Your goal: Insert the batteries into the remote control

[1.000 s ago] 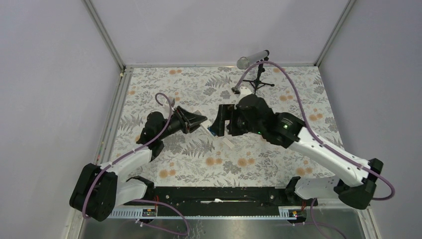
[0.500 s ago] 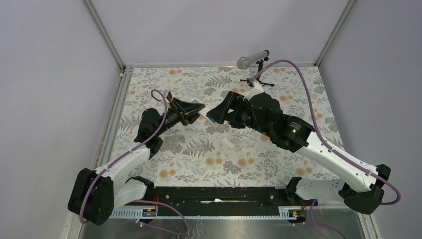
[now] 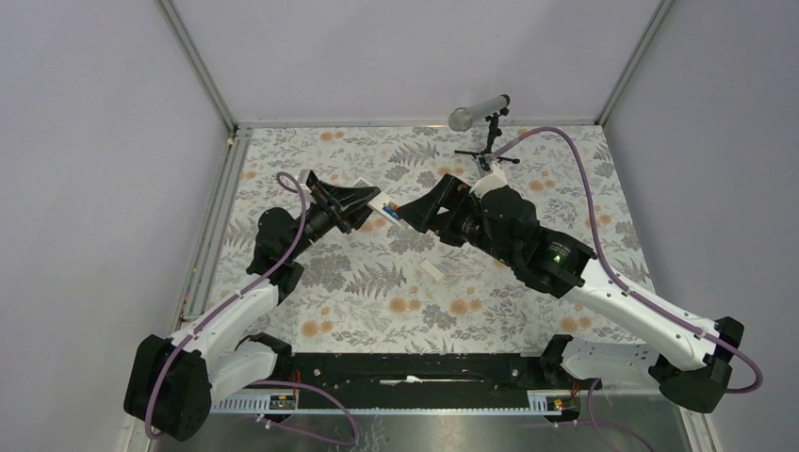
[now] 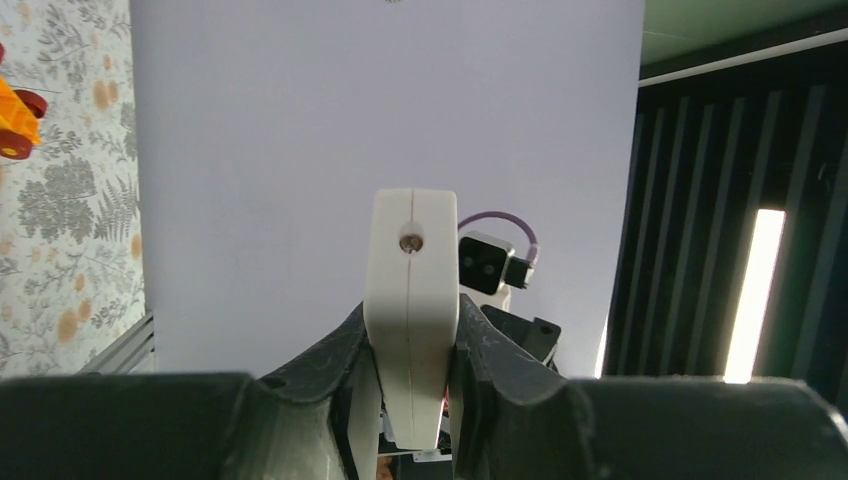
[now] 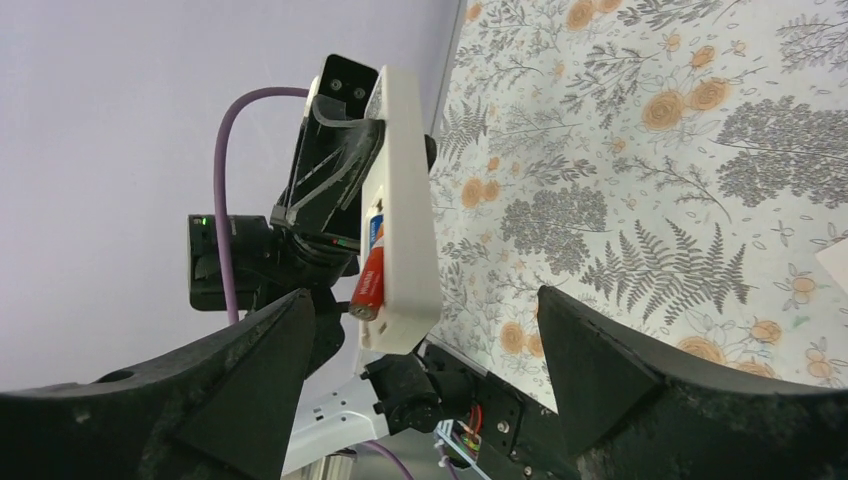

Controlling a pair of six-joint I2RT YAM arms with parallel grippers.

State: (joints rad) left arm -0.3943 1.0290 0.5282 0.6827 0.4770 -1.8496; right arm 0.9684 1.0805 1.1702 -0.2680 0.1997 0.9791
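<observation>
Item: slim white plastic bar remote (image 5: 405, 200), raised above the floral-patterned bench (image 3: 283, 160), open back turned toward the right claw (image 5: 420, 300), likely for loading. One red-and-blue cylindrical cell (image 5: 369, 268) sits in its bay; a second is not discernible. Left claw (image 4: 412, 345): clenched on the remote's long edges. Right claw: spread wide, empty, near the bay. Small white rectangular cover (image 3: 431, 270): loose on the bench.

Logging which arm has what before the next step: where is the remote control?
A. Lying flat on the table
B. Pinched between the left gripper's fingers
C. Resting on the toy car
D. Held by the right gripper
B: the left wrist view shows the remote control clamped edge-on in the left gripper, while the right gripper stands open and empty facing it.
</observation>
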